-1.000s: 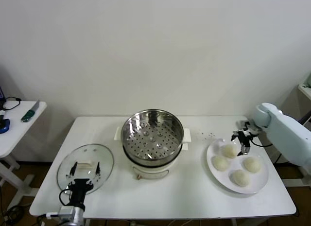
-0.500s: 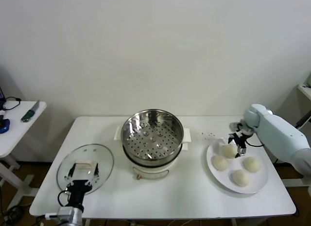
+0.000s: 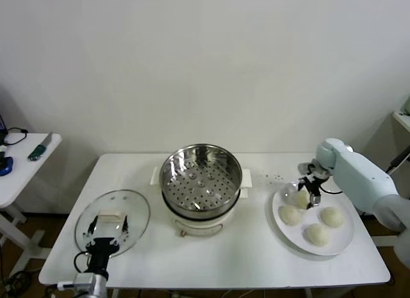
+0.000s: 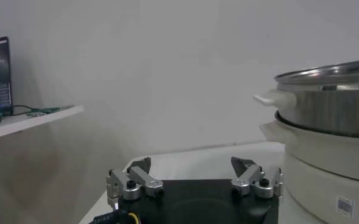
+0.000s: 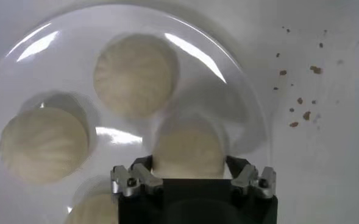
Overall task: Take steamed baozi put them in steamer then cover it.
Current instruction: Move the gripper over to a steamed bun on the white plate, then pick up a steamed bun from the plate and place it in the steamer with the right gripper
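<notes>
Four cream-white baozi lie on a white plate (image 3: 343, 241) at the table's right. My right gripper (image 3: 308, 190) is open and low over the plate's far-left baozi (image 3: 300, 200). In the right wrist view this baozi (image 5: 188, 149) sits between the fingers of the right gripper (image 5: 188, 164); I cannot tell whether they touch it. The other baozi (image 3: 289, 215), (image 3: 331, 216), (image 3: 316, 234) lie free. The steel steamer (image 3: 201, 179) stands empty on its white pot base at the table's middle. The glass cover (image 3: 113, 208) lies flat at the left. My left gripper (image 3: 110, 231) is open and empty above the cover's near side.
Brown crumbs (image 3: 272, 178) lie on the table between steamer and plate. A small white side table (image 3: 29, 166) with small items stands far left. In the left wrist view the steamer (image 4: 331, 103) rises close by, at one side of the left gripper (image 4: 191, 165).
My right gripper has moved left and down over the plate's far-left baozi. My left gripper has drawn back slightly toward the table's front edge.
</notes>
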### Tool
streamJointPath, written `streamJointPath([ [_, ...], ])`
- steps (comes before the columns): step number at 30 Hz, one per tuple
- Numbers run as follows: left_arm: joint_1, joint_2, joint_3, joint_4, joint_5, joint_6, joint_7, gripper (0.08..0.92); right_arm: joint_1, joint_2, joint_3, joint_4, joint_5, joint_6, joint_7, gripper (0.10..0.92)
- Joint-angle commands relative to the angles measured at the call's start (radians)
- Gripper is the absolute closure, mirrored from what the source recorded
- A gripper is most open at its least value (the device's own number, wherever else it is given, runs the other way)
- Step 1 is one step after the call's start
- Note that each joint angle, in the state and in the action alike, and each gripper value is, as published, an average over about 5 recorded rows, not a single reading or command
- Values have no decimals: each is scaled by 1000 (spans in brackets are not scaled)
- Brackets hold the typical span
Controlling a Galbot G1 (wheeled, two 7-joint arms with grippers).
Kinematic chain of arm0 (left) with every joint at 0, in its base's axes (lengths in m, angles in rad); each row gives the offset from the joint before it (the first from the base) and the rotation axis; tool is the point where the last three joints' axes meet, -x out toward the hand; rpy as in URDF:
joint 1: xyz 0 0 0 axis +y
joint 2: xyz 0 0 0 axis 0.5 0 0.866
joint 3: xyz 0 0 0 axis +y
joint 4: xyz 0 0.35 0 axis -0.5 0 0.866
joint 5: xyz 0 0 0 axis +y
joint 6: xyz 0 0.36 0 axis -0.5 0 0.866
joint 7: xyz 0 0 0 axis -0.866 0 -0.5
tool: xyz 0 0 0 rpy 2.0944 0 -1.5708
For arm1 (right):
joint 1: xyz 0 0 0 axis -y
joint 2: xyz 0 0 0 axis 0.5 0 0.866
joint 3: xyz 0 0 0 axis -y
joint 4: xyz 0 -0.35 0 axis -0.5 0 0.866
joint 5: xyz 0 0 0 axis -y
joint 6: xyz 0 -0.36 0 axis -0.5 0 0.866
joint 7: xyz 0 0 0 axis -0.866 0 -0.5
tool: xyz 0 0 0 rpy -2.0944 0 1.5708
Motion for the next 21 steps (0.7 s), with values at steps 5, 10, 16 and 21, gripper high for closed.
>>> streamJointPath([
  [5,7,-2,-3,-2,-8,-1,-2,177,7,4,9,-13,-7,16,-5,319],
  [10,13,-1,-5,-5,-13,-2,-4,177,30,-3,6,4,10,22,-10,329],
  [16,18,1,-4,-17,-15,-1,-4,177,190,-28,-131,89,77,82,-29,330],
  [21,27,2,-2,-27,-14,0,-4,177,425,-15,-328,191,157,175,-48,325],
])
